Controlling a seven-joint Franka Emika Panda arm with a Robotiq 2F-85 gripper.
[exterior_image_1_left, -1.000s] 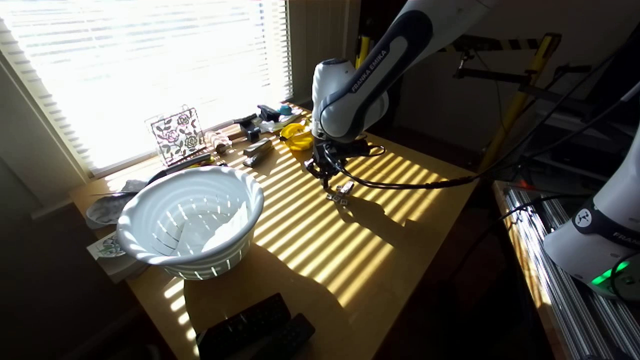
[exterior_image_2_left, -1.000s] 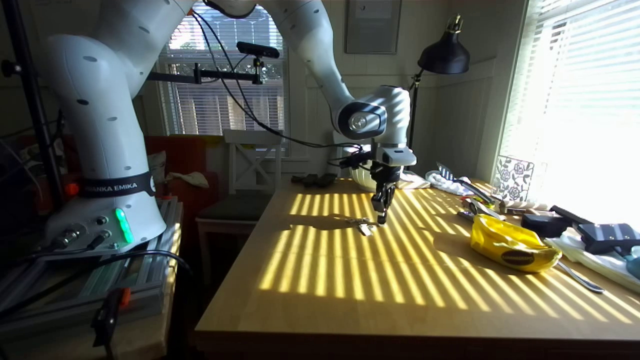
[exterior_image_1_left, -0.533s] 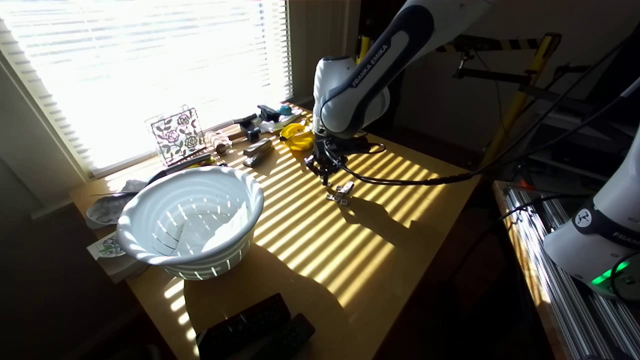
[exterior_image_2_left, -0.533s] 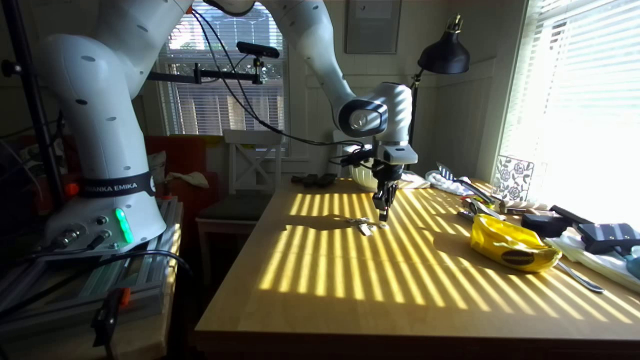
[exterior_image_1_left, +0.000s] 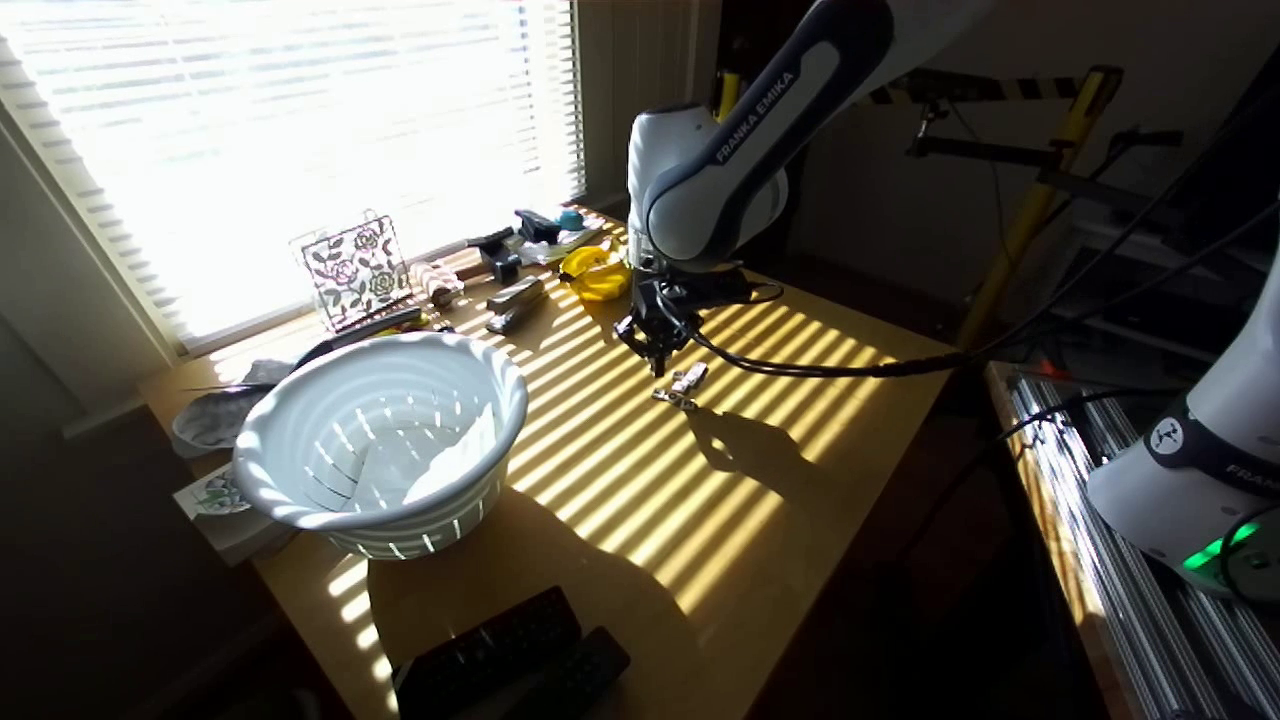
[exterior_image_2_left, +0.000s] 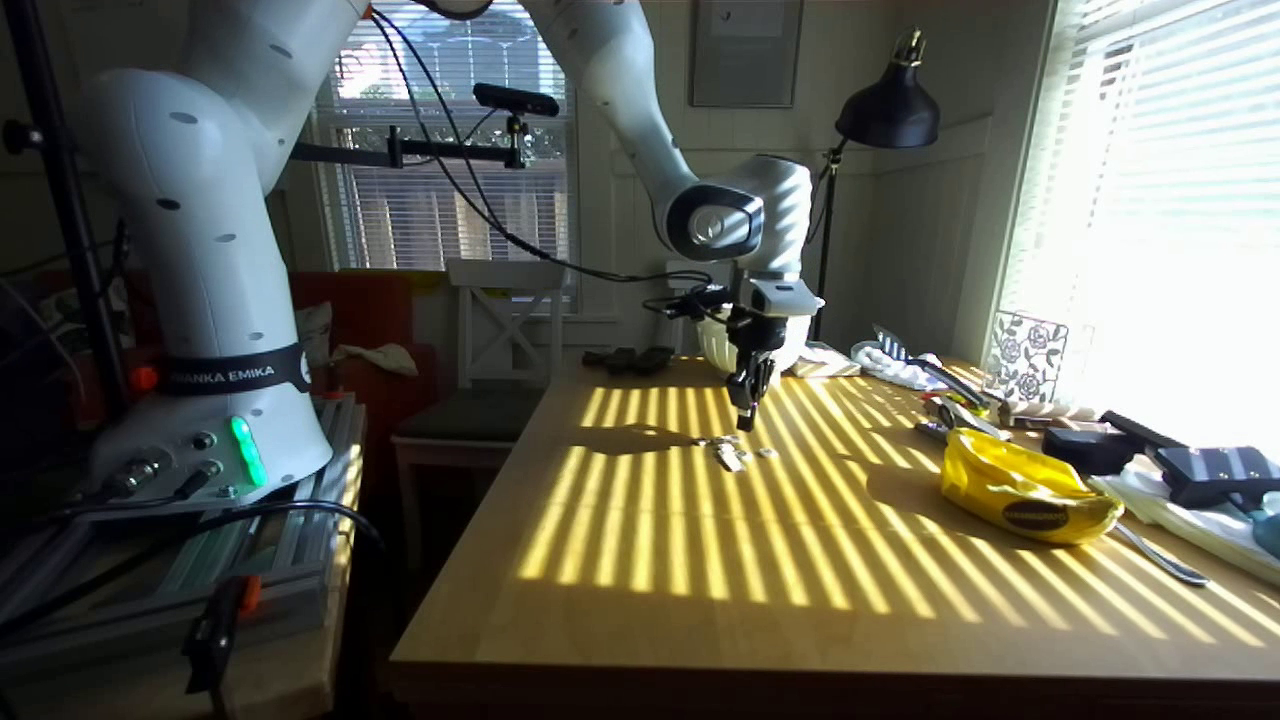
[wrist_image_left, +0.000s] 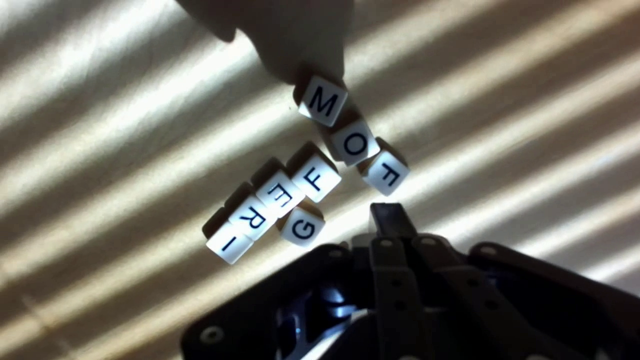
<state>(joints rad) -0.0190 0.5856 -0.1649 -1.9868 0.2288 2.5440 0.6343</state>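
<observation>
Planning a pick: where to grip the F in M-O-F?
Likely from above, pinching the F block across its flat upper-right and lower-left faces in the wrist view: both look free, while the O block crowds its upper left.

I see a big, bright window (exterior_image_1_left: 300, 130) beside my wooden table (exterior_image_2_left: 600, 635) — yellow stripes of light (exterior_image_2_left: 678, 570) lie right across it. Farther back stand a white chair (exterior_image_2_left: 480, 272) and a tall black lamp (exterior_image_2_left: 889, 110), near dim walls (exterior_image_2_left: 940, 210).

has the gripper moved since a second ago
Yes: in an exterior view the gripper has shifted leftward and slightly up in the picture, farther from the yellow pouch, which sits where it did.
</observation>
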